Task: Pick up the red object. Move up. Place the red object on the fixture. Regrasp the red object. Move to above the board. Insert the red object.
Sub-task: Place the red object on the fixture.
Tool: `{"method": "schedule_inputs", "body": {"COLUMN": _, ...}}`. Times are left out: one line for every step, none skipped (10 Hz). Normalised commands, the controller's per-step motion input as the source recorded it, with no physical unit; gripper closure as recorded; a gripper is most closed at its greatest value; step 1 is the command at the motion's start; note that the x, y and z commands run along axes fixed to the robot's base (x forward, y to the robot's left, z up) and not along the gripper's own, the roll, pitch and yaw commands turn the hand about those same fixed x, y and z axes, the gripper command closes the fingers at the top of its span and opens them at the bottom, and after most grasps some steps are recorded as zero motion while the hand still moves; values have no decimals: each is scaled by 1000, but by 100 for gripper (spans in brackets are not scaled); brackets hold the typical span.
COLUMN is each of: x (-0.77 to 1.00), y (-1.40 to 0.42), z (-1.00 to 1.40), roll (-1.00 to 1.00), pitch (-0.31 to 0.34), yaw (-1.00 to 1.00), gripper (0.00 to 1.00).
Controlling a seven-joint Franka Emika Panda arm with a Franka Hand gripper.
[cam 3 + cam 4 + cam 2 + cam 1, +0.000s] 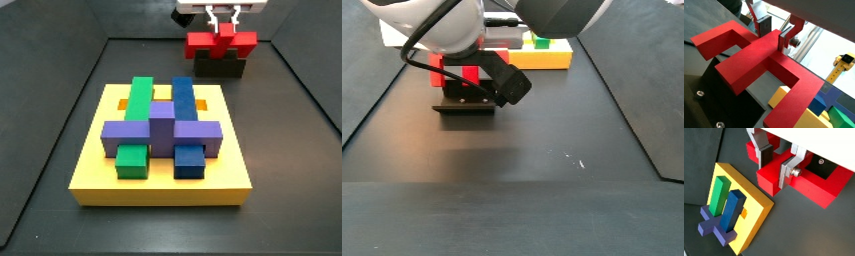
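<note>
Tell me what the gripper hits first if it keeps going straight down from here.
The gripper would meet the bright red cross-shaped block it straddles, resting on the dark fixture; the fingers are closed on the block.

The gripper (223,22) grips the red object (221,44) atop the fixture (221,66), behind the board (94,165).

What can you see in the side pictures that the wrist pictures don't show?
Only a side view shows part of the robot's arm; a wrist view also shows the board from above, with the purple block crossing the green block and blue block. Only the wrist views show the fingers up close, pressed on the red object. Both show the gripper holding the red object on the fixture.
</note>
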Motion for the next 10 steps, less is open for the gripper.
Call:
{"method": "schedule_inputs", "body": {"x": 0, "y": 31, "z": -69, "roll": 0, "pitch": 0, "yaw": 0, "gripper": 100}}
{"method": "schedule_inputs", "body": {"x": 0, "y": 20, "z": -40, "roll": 0, "pitch": 0, "yaw": 0, "gripper": 100}}
{"method": "schedule_inputs", "body": {"x": 0, "y": 11, "z": -46, "roll": 0, "pitch": 0, "yaw": 0, "gripper": 100}}
{"method": "schedule_inputs", "body": {"x": 0, "y": 0, "z": -71, "roll": 0, "pitch": 0, "yaw": 0, "gripper": 100}}
{"method": "schedule_inputs", "body": {"x": 0, "y": 0, "z": -86, "roll": 60, "pitch": 0, "yaw": 29, "gripper": 100}}
{"method": "schedule_inputs", "body": {"x": 0, "y": 0, "z": -91, "roll": 57, "pitch": 0, "yaw": 46, "gripper": 100}}
{"method": "schedule_inputs", "body": {"x": 0, "y": 63, "z": -129, "roll": 157, "pitch": 0, "yaw": 46, "gripper": 100}}
{"method": "schedule_inputs", "body": {"x": 274, "y": 57, "z": -120, "roll": 249, "pitch": 63, "yaw": 0, "gripper": 100}}
{"method": "schedule_inputs", "body": {"x": 437, "y": 123, "z": -160, "roll": 274, "pitch": 89, "yaw": -51, "gripper": 100}}
{"method": "schedule_inputs", "body": {"x": 323, "y": 177, "z": -240, "roll": 283, "pitch": 63, "yaw": -63, "gripper": 100}}
